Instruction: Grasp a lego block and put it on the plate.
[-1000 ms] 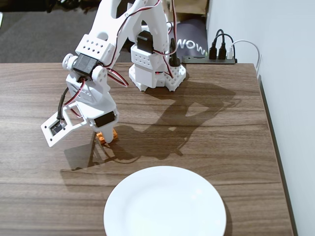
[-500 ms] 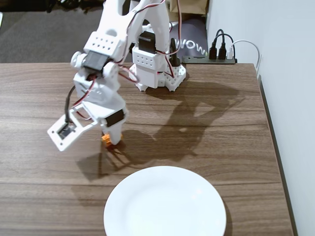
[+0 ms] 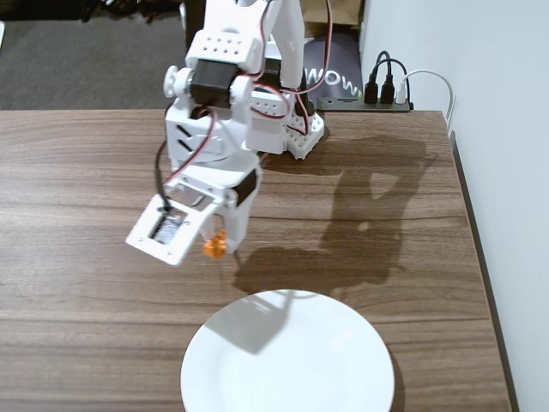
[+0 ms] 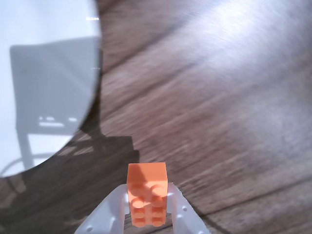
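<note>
- Fixed view: the gripper (image 3: pixel 221 243) is clamped on the lego block (image 3: pixel 214 247), above the wooden surface (image 3: pixel 86 283), near the plate (image 3: pixel 287 356) but not over it.
- Wrist view: the lego block (image 4: pixel 146 195) sits between both fingers, studs toward the camera; it looks light, stiff and smooth, so holding its flat sides seems best.

We see a table (image 3: pixel 77 283) of dark brown wood-grain finish, matt, with a soft sheen toward its right edge in the wrist view. The plate (image 3: pixel 326 369) looks smooth and white, faintly glossy. The lego block (image 4: pixel 146 195) is smooth orange plastic, studs moulded. The gripper (image 4: pixel 147 222) is white matt plastic, slightly translucent at its fingers (image 4: pixel 109 214).
</note>
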You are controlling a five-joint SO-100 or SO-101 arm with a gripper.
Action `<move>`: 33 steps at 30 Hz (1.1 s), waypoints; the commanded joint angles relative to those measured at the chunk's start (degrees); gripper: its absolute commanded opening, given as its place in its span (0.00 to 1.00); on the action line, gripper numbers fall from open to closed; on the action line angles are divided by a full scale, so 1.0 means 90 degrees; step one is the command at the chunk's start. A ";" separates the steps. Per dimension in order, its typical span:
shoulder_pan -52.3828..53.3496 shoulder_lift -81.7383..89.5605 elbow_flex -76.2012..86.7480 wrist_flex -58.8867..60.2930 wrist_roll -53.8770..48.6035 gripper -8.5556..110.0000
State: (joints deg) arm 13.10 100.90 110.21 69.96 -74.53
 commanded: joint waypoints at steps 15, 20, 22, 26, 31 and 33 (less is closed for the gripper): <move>-0.0918 0.0166 -0.0986 -0.0732 -0.0674 0.12; -0.1123 -0.0010 -0.1045 -0.1299 -0.0967 0.12; -0.1162 -0.0137 -0.1104 -0.1455 -0.1094 0.12; -0.1172 -0.0371 -0.1143 -0.1865 -0.1279 0.12; -0.1240 -0.0771 -0.1348 -0.2041 -0.1348 0.12; -0.1270 -0.1016 -0.1523 -0.2070 -0.1328 0.12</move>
State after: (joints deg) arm 2.20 92.64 100.20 52.29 -86.22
